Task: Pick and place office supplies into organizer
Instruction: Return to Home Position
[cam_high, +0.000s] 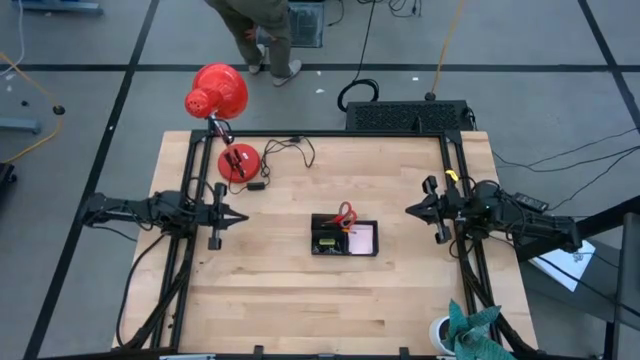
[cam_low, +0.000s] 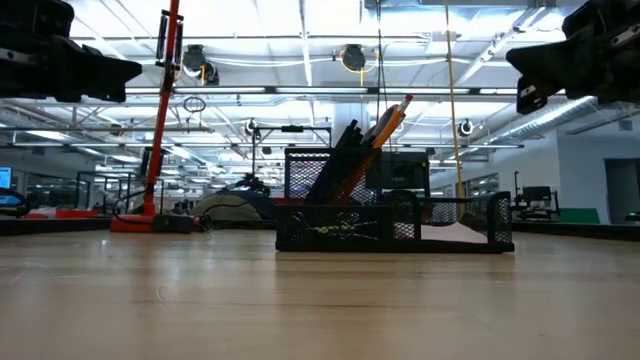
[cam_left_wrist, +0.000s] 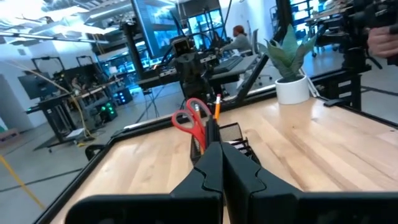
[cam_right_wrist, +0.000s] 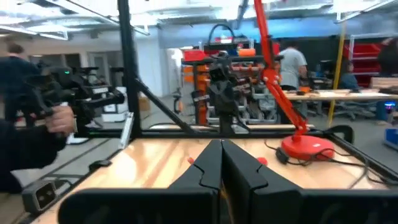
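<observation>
My left hand (cam_left_wrist: 221, 149) and right hand (cam_right_wrist: 221, 144) are closed and empty, well apart from the organizer (cam_low: 470, 232); its stiff, light scissors (cam_left_wrist: 198, 132) I'd take by the red handles

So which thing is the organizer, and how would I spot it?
On the wooden table, the organizer sits in the middle, between the left arm and the right arm. Unlike the red lamp, it is a low black mesh tray with red-handled scissors standing in it.
</observation>
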